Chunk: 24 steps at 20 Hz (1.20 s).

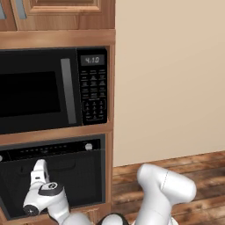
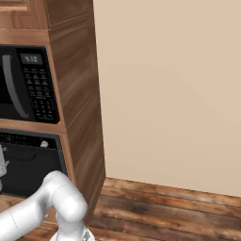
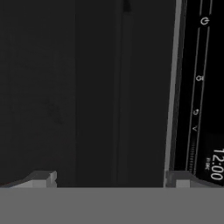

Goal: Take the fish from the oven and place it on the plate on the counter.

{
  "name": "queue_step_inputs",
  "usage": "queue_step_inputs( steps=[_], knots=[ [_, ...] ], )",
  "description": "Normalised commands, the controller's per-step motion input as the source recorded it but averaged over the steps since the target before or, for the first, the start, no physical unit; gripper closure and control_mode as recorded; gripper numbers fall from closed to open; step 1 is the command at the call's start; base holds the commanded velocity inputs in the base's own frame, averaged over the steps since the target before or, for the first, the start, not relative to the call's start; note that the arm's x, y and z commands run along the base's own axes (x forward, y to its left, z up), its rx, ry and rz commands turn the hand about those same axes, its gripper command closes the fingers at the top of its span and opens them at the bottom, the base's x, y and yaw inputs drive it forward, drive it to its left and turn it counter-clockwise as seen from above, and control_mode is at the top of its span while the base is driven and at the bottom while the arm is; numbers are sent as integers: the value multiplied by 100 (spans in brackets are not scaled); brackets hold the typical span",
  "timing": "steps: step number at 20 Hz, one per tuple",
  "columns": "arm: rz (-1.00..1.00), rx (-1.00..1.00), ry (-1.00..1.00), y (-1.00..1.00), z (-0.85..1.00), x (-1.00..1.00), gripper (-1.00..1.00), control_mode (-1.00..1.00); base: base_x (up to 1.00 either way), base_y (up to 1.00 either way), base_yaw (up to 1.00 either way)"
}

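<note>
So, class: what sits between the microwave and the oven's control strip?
A horizontal wooden band of the cabinet separates the microwave from the oven's control strip; the left base view shows it best.

oven [image 1: 66, 184] is set directly below microwave [image 1: 44, 90] in cabinet column [image 1: 110, 132] | keypad [image 1: 93, 90] is placed at 3 o'clock of microwave door | wall [image 1: 171, 79] is found at 3 o'clock of column | end effector [image 1: 39, 169] is held before oven door, below control strip [image 1: 48, 151] | floor [image 1: 176, 165] lies at wall foot
</note>
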Motion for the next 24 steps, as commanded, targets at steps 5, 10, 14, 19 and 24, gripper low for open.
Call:
queue_step_inputs(
  steps=[5,10,14,19,24],
  knots=[
    [0,0,0,12,-30,26,-100,-100,0,0,0],
    [0,0,0,12,-25,16,-100,-100,0,0,0],
    [0,0,0,5,0,2,-100,-100,0,0,0],
    [0,0,0,0,0,0,100,-100,0,0,0],
    [0,0,0,0,0,0,100,-100,0,0,0]
  ],
)
